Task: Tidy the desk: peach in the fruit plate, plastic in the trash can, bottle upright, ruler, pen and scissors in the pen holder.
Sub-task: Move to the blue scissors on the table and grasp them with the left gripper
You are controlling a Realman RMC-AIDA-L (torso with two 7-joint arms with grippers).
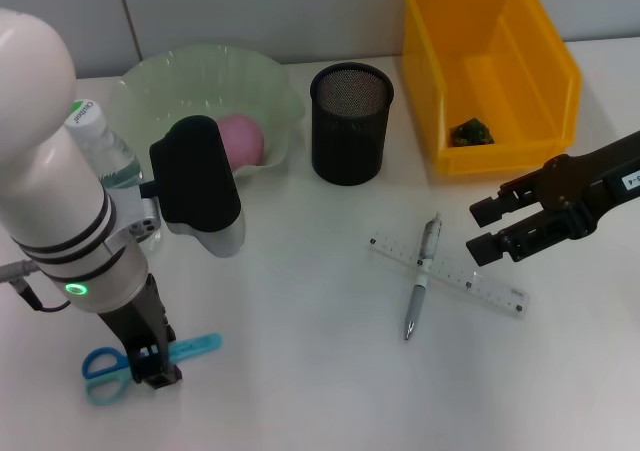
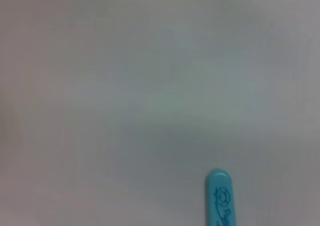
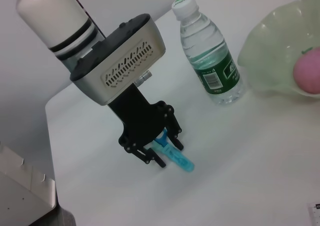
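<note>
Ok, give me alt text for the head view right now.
The left gripper is down on the scissors at the desk's near left. The right gripper hovers open beside the pen lying across the ruler. The peach sits in the fruit plate.

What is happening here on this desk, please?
The robot is tidying. The left gripper is down at the scissors on the desk, its fingers around them. The peach already lies in the fruit plate, the bottle stands upright, and a dark scrap lies in the trash can. The pen still lies across the ruler, and the pen holder looks empty. The right gripper hovers open nearby.
</note>
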